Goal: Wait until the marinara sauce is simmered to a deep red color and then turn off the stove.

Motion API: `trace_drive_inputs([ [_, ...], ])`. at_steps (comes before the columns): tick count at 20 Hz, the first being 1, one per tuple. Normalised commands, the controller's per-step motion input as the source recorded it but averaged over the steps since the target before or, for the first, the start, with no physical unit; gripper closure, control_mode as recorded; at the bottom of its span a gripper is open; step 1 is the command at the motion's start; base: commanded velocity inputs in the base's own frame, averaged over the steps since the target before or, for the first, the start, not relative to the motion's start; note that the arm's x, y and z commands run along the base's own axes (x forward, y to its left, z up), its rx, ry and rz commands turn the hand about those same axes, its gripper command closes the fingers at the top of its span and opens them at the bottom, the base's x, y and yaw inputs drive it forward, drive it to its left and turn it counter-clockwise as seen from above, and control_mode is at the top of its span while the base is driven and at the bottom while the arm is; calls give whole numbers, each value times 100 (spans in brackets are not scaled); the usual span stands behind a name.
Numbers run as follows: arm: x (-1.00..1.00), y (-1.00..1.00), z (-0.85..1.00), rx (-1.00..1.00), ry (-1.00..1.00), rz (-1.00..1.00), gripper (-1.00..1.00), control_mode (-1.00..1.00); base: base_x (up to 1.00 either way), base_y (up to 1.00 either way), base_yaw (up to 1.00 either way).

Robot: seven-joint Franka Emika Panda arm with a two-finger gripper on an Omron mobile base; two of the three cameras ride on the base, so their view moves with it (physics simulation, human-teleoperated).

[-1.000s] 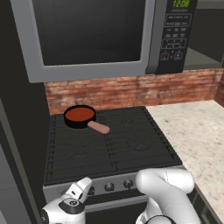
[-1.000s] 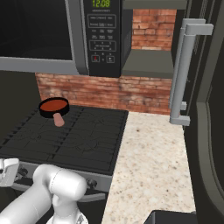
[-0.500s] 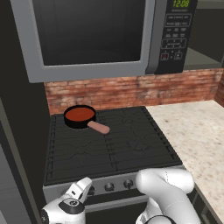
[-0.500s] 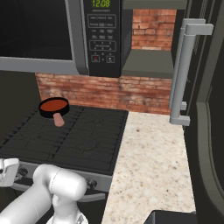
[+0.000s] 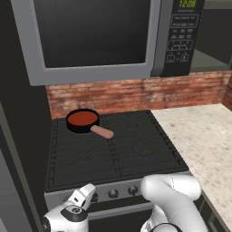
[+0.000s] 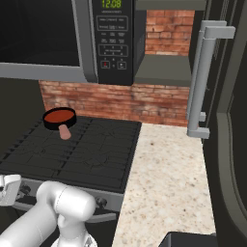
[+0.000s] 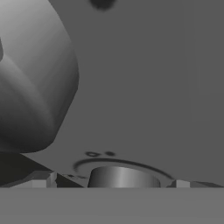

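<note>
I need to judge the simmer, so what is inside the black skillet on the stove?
The skillet on the stove holds marinara sauce, a smooth red-orange disc. The sauce covers the pan bottom, so nothing beneath it can be seen.

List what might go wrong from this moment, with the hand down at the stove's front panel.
1. The silver front panel carries a row of similar round grey knobs; the gripper sits right up against one, and turning the wrong one would likely leave the burner lit.
2. The orange-red sauce in the small black skillet may not be deep red yet, so shutting off now could be premature.
3. The pinkish-tan handle points forward over the black cooktop; an upward arm swing might knock it.
</note>
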Motion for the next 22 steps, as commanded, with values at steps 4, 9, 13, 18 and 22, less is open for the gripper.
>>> trace_drive_inputs([
  [4, 0, 0, 0, 0, 0, 0, -100, -100, 0, 0, 0],
  [9, 0, 0, 0, 0, 0, 0, -100, -100, 0, 0, 0],
  [13, 0, 0, 0, 0, 0, 0, -100, -100, 0, 0, 0],
  [18, 0, 0, 0, 0, 0, 0, -100, -100, 0, 0, 0],
  [22, 0, 0, 0, 0, 0, 0, -100, -100, 0, 0, 0],
])
